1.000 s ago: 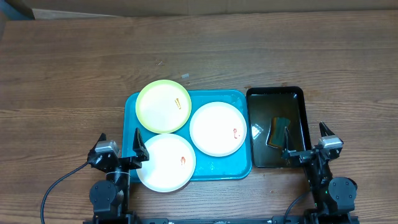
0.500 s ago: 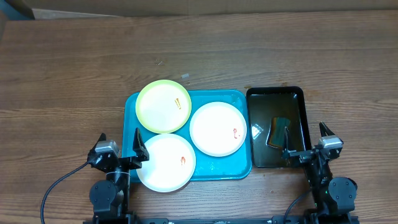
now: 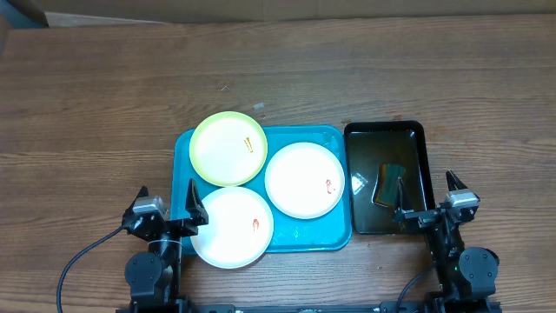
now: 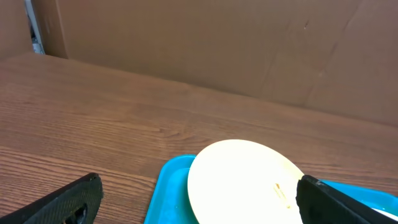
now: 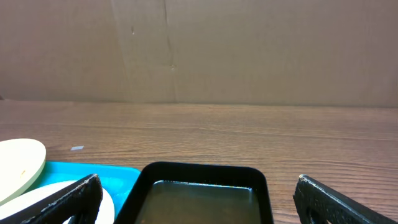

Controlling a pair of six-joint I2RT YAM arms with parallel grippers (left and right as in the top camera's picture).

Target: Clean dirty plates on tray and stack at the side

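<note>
A turquoise tray (image 3: 306, 235) holds three plates. A pale yellow-green plate (image 3: 228, 148) sits at its back left, with an orange smear; it also shows in the left wrist view (image 4: 249, 180). A white plate (image 3: 304, 180) with a red smear lies at the right. Another white plate (image 3: 232, 227) with an orange smear overhangs the front left edge. My left gripper (image 3: 167, 211) is open and empty at the tray's front left corner. My right gripper (image 3: 427, 202) is open and empty at the black basin's front edge.
A black rectangular basin (image 3: 417, 132) of murky water stands right of the tray, with a green-yellow sponge (image 3: 391, 182) in it. The basin also shows in the right wrist view (image 5: 205, 174). Brown cardboard walls stand behind the wooden table.
</note>
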